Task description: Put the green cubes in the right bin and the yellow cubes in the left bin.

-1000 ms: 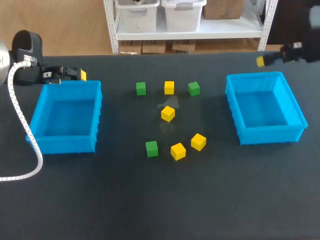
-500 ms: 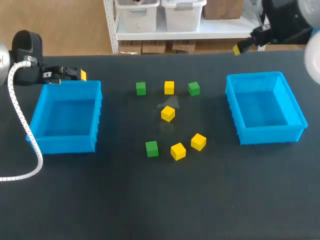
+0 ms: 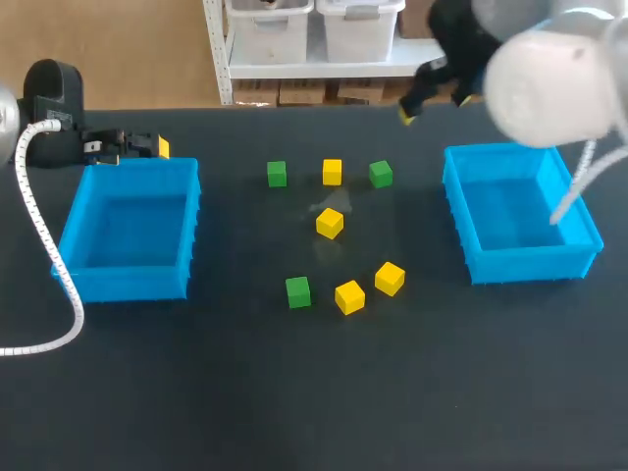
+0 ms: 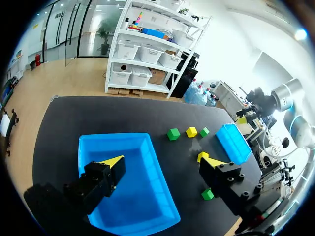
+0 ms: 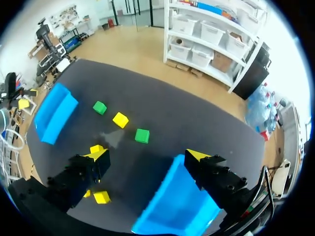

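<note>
Near cubes: a small green cube (image 3: 297,291), a small yellow cube (image 3: 349,296) just beside it and a second yellow cube (image 3: 390,278) sit on our dark table (image 3: 294,402), well apart from both grippers.
Bins: our left blue plastic bin (image 3: 69,235) shows between the fingers of our left gripper (image 4: 164,161), just ahead of it. Our right blue plastic bin (image 3: 453,201) lies under our right gripper (image 5: 146,155), closer to one finger.
Middle: a lone yellow cube (image 3: 330,223) sits turned a bit, between our two grippers.
Far row: a far green cube (image 3: 277,174), a far yellow cube (image 3: 332,172) and a last green cube (image 3: 381,174) stand in a line; the last one is nearest our right gripper.
Left gripper: fingers wide apart, holding nothing, just past its bin's far wall.
Right gripper: fingers wide apart, holding nothing, up over the table's far edge.
</note>
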Motion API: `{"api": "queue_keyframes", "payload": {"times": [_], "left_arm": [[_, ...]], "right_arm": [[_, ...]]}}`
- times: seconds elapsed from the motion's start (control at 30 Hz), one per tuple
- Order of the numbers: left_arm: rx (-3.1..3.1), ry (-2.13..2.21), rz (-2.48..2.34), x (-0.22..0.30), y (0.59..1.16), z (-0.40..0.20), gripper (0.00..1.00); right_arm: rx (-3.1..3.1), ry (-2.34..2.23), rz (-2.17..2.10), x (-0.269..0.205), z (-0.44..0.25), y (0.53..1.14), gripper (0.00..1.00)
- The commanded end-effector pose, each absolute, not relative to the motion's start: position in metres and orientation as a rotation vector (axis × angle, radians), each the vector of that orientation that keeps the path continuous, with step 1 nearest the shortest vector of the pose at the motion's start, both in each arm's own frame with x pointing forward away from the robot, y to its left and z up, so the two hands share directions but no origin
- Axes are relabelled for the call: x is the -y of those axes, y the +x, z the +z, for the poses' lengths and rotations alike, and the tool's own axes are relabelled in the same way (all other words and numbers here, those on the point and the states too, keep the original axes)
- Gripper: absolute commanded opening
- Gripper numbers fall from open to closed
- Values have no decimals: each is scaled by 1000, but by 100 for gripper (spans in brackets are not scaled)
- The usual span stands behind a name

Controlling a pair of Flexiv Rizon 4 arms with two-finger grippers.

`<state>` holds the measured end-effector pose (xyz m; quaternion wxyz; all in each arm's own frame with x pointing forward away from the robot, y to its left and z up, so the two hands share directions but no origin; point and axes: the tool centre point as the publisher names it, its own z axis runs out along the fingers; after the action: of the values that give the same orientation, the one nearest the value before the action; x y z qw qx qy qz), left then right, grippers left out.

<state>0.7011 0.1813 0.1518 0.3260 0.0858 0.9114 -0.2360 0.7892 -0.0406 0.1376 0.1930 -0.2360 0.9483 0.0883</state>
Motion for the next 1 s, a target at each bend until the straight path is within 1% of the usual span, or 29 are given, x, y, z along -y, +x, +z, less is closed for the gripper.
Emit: {"api": "queue_keyframes", "payload": {"times": [0.03, 0.27, 0.47, 0.63, 1.0], "left_arm": [[-2381, 228, -627, -183, 701, 150, 100], [-2381, 228, -627, -183, 701, 150, 100], [-2381, 228, -627, -183, 701, 150, 100], [-2381, 228, -627, -183, 701, 150, 100], [-2381, 228, -627, -183, 701, 150, 100]], "right_arm": [[-2789, -651, 200, 17, 109, 806, 100], [-2887, -580, 187, 7, 69, 812, 100], [-2962, -610, 160, -3, 33, 818, 100], [-2980, -671, 131, -12, 21, 827, 100], [-3041, -640, 73, -6, 1, 846, 100]]}}
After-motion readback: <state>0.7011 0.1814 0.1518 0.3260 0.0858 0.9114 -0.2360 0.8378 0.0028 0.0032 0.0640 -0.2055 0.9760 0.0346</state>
